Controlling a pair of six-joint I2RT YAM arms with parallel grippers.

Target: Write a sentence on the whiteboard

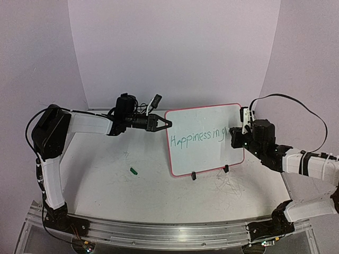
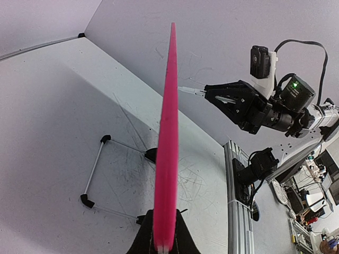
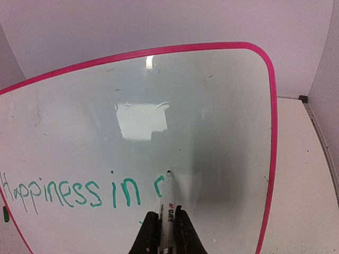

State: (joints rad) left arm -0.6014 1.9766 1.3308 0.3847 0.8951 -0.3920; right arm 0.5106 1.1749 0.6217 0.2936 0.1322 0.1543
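The whiteboard point(image 1: 204, 153) stands upright on the table, white with a pink rim. The sentence point(image 1: 198, 137) in green reads "Happiness in" plus the start of another letter. My left gripper point(image 1: 168, 124) is shut on the board's left edge; in the left wrist view the pink rim point(image 2: 167, 132) runs edge-on between the jaws of this gripper point(image 2: 164, 211). My right gripper point(image 3: 167, 210) is shut on a white marker point(image 3: 168, 188), whose tip touches the board point(image 3: 222, 106) just right of the green lettering point(image 3: 69, 193). From above, the right gripper point(image 1: 234, 138) covers the line's end.
A small green marker cap point(image 1: 134, 170) lies on the table left of the board. Two black clip feet point(image 1: 194, 176) sit at the board's lower edge, and a wire stand point(image 2: 95, 164) props it from behind. Grey scribbles point(image 1: 230, 185) mark the tabletop. An aluminium rail point(image 2: 235, 211) runs along the near edge.
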